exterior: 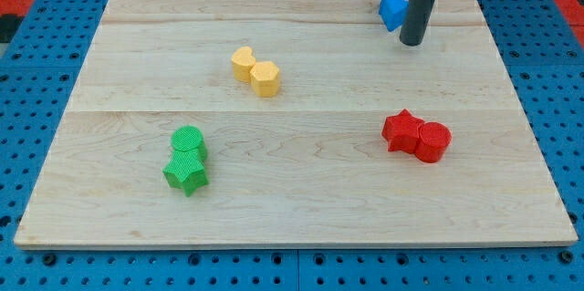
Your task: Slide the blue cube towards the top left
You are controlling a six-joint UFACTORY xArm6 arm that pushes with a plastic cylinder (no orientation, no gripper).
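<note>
The blue cube [392, 5] sits near the view's top right of the wooden board [292, 163], partly hidden behind a blue triangle. My tip [412, 42] rests on the board just right of and slightly below the blue triangle, close to it or touching it; I cannot tell which.
Two yellow blocks [255, 71], a rounded one and a hexagonal one, touch each other left of centre near the top. A green cylinder [189, 141] and a green star [186, 173] sit at lower left. A red star [401, 130] and a red cylinder [433, 141] sit at right.
</note>
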